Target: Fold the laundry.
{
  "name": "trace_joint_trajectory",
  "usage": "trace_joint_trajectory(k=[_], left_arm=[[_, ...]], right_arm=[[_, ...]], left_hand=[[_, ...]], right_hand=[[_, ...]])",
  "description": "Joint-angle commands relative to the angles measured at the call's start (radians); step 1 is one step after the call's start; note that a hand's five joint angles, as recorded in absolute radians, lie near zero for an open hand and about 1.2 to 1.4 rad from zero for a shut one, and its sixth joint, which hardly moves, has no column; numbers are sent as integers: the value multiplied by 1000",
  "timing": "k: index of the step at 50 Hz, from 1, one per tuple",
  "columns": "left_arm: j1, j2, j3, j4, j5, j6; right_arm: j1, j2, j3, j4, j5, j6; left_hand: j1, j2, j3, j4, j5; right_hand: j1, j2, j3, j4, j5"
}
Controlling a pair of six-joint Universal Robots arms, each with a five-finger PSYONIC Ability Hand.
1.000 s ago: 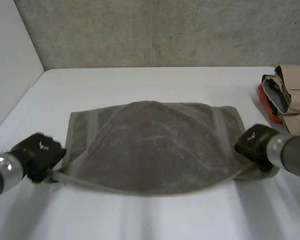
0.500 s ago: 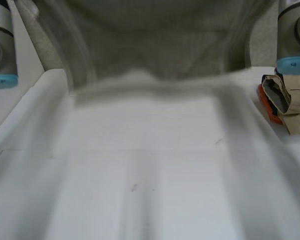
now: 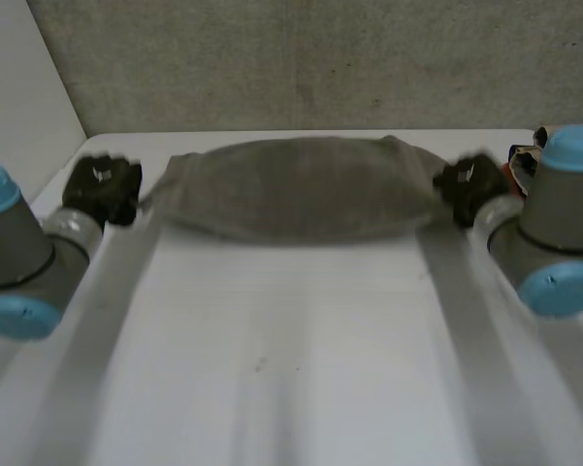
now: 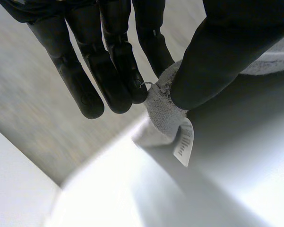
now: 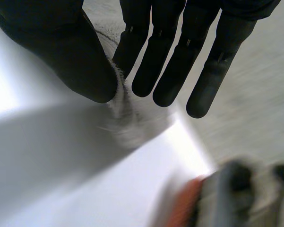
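Note:
A grey-brown towel (image 3: 301,189) is stretched between my two hands over the far part of the white table (image 3: 291,349). My left hand (image 3: 102,186) holds its left corner: in the left wrist view the thumb (image 4: 212,61) pinches the towel corner (image 4: 163,111) against straight fingers (image 4: 118,61), and a small white label (image 4: 183,146) hangs from it. My right hand (image 3: 470,184) holds the right corner; the right wrist view shows the thumb (image 5: 71,56) pressing the towel edge (image 5: 123,109) against the fingers (image 5: 170,61).
A pile of other laundry (image 3: 526,155), beige and dark over something orange, sits at the table's far right, beside my right arm (image 3: 553,233). It shows blurred beyond my right hand as laundry (image 5: 236,198). A grey wall (image 3: 301,58) stands behind the table.
The towel lay across the middle of the table, its near edge lifted, with a hand at each near corner. Both hands swung it up and away; it now hangs stretched over the table's far part.

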Motion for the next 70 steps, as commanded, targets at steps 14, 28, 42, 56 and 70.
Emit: trace_joint_trajectory(k=[14, 28, 42, 56, 70], left_arm=[[138, 530, -550, -686, 68, 637], [11, 106, -47, -240, 70, 352], [-64, -347, 602, -197, -124, 297], [-131, -496, 757, -188, -144, 298], [-171, -203, 470, -192, -139, 182]], right_arm=[[-113, -471, 505, 529, -15, -376], [-39, -80, 107, 71, 71, -167], [-30, 275, -355, -92, 98, -180], [16, 493, -710, -88, 108, -148], [4, 28, -302, 236, 62, 231]], left_hand=[[239, 196, 201, 195, 236], [239, 196, 201, 195, 236], [239, 196, 201, 195, 236], [-982, -1025, -1020, -1027, -986], [-982, -1025, -1020, -1027, -986]], right_hand=[[260, 214, 203, 196, 233], [260, 214, 203, 196, 233], [260, 214, 203, 196, 233], [-962, -1008, -1019, -1026, -989], [-962, -1008, -1019, -1026, -989]])
